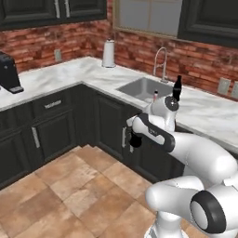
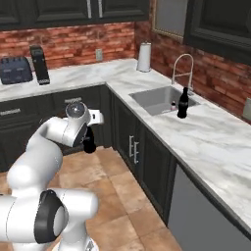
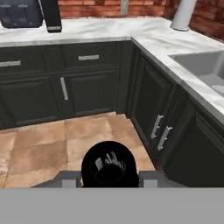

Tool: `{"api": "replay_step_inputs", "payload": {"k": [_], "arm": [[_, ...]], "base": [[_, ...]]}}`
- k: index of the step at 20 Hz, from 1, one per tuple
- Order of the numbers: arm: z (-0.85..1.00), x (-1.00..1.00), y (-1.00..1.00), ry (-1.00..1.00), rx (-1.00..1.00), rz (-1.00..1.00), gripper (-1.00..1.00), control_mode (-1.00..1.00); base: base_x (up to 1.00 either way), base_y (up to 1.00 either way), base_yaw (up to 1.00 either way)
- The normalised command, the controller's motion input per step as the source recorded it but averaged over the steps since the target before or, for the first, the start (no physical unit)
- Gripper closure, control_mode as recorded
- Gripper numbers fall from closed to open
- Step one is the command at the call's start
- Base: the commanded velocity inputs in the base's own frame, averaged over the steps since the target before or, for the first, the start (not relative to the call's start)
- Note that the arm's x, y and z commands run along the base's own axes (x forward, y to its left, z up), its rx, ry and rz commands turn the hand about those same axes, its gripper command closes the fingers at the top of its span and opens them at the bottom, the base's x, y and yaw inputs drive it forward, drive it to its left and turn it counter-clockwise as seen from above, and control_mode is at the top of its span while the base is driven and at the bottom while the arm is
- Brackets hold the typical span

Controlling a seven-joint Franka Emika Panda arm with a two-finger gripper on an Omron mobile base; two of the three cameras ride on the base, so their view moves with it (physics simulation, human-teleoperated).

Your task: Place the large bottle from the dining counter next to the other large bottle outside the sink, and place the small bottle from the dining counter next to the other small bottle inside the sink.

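Note:
My gripper point(image 1: 134, 133) is shut on the large bottle point(image 1: 135, 140), black and cola-shaped, held low over the tile floor in front of the dark cabinets. From the hand view I look down on the large bottle's point(image 3: 109, 166) round black top between my fingers point(image 3: 70, 179). In the right base view the large bottle point(image 2: 89, 142) hangs below my hand. The other large bottle point(image 1: 177, 88) point(image 2: 183, 103) stands on the marble at the sink's point(image 1: 142, 86) point(image 2: 152, 100) right side, to the right of the chrome tap point(image 2: 182, 66). A small pale-capped bottle point(image 1: 155, 95) point(image 2: 173, 105) stands inside the basin. The dining counter is out of view.
A paper towel roll point(image 1: 109, 53) point(image 2: 144, 57) stands on the corner worktop. A toaster point(image 2: 14, 69) and a tall black appliance point(image 2: 38, 64) point(image 1: 9, 72) sit further along. Dark cabinets point(image 3: 87, 83) line both walls, with open tile floor point(image 1: 74, 186) before them.

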Motion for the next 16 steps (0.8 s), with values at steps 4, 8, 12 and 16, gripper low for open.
{"api": "replay_step_inputs", "payload": {"k": [4, 8, 12, 16], "arm": [[0.00, 0.00, 0.00, 0.00, 0.00, 0.00, 1.00, 1.00], [0.00, 0.00, 0.00, 0.00, 0.00, 0.00, 1.00, 1.00], [0.00, 0.00, 0.00, 0.00, 0.00, 0.00, 1.00, 1.00], [0.00, 0.00, 0.00, 0.00, 0.00, 0.00, 1.00, 1.00]], "base": [[0.39, 0.35, -0.43], [0.46, 0.35, -0.41], [0.49, 0.38, -0.40], [0.55, 0.49, -0.38]]}}
